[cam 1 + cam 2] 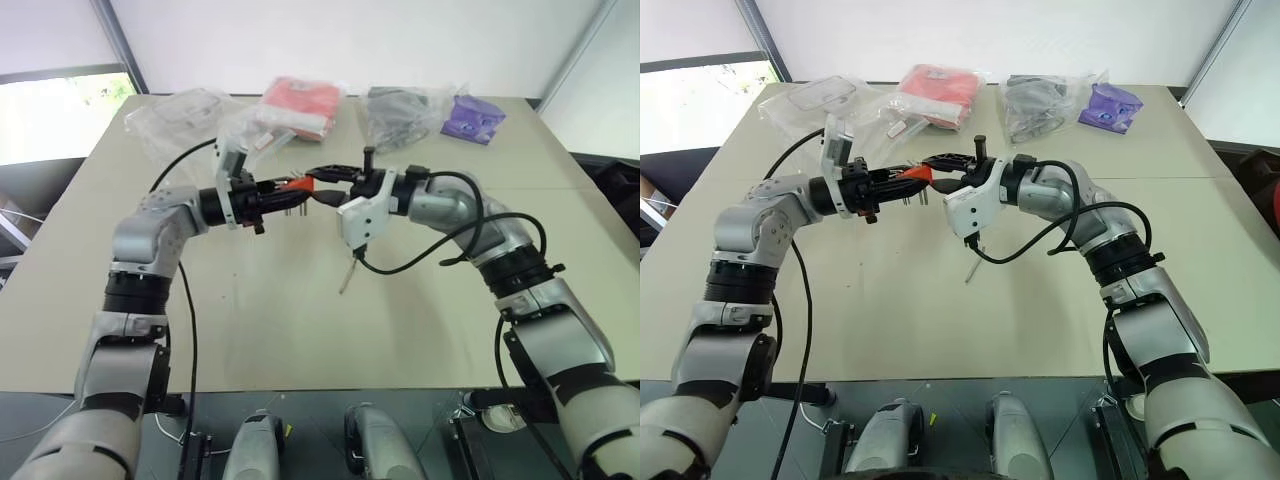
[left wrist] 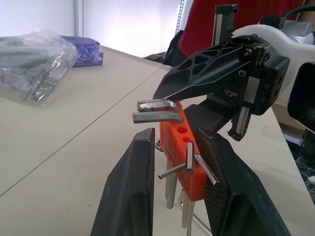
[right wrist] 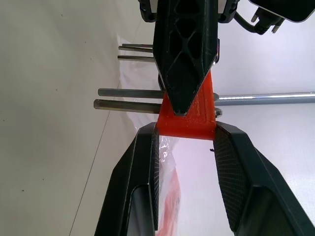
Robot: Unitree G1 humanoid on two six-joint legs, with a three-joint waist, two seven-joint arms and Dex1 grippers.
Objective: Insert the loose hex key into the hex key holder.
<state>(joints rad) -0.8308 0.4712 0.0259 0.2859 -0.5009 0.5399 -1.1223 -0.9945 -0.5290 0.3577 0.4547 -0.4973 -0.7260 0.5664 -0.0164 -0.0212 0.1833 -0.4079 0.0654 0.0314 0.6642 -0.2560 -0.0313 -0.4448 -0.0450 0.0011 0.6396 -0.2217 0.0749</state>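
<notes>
One small red-orange plastic hex key holder (image 2: 183,147) – several silvery keys protruding – hangs above the beige tabletop (image 1: 280,320), clamped by the right claw, the left claw (image 2: 177,162) still closing around it. Four plastic bags line the far edge, beside white walls.

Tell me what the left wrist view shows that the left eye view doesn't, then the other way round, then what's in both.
Left wrist view: the round empty sockets in the small red-orange plastic hex key holder, and the bent ends of its two thickest keys. Left eye view: a red packet in a plastic bag near the far edge. Both: the holder gripped in mid-air by the right gripper, and the thin silvery loose hex key lying on the beige table below the grippers.
</notes>
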